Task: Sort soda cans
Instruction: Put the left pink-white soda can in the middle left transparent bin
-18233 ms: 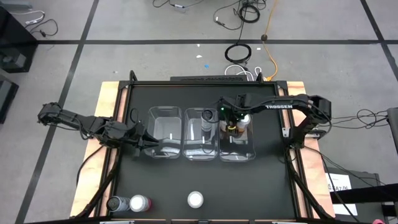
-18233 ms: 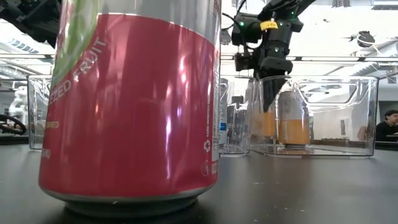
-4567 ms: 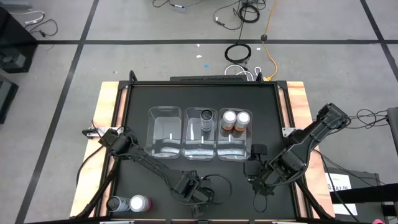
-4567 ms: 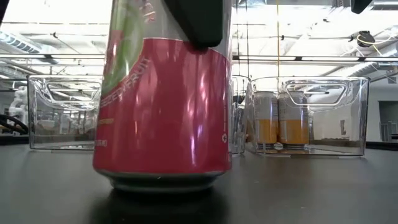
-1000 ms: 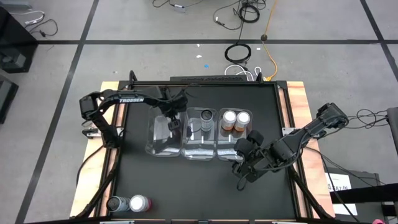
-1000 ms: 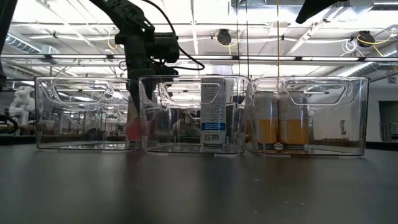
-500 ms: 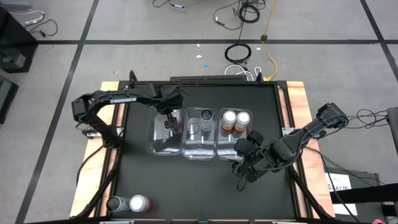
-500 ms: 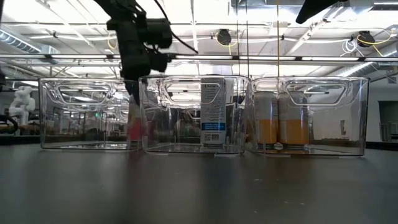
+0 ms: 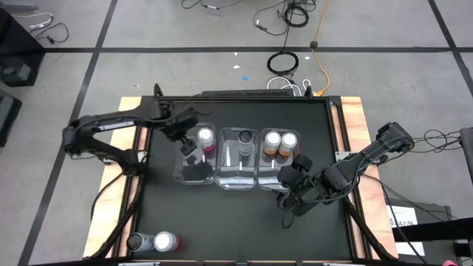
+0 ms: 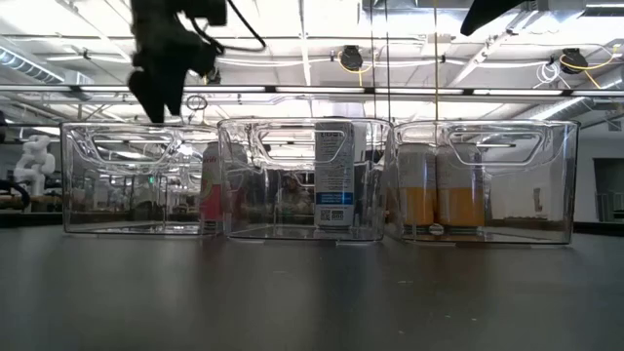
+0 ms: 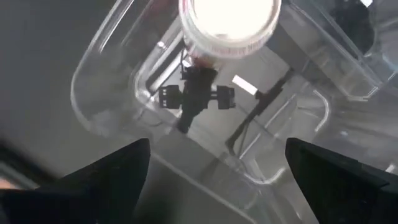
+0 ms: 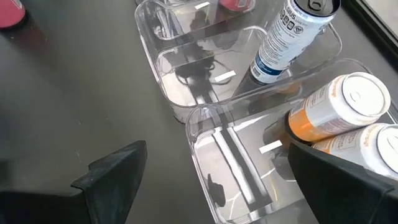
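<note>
Overhead, the left gripper [image 9: 186,142] is hovering wide open over the left bin [image 9: 194,176], beside a pink-red can [image 9: 205,138] standing inside; 2 cans [image 9: 151,241] are waiting at the table's near edge. Right wrist view: jaws wide, empty. Rising straight should avoid clipping the can.

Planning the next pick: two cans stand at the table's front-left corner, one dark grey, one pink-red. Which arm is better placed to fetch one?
Left, probably. The dark grey metal can and pink-red metal can stand on its side; the open left claw holds nothing. The open right claw waits across the table.
</note>
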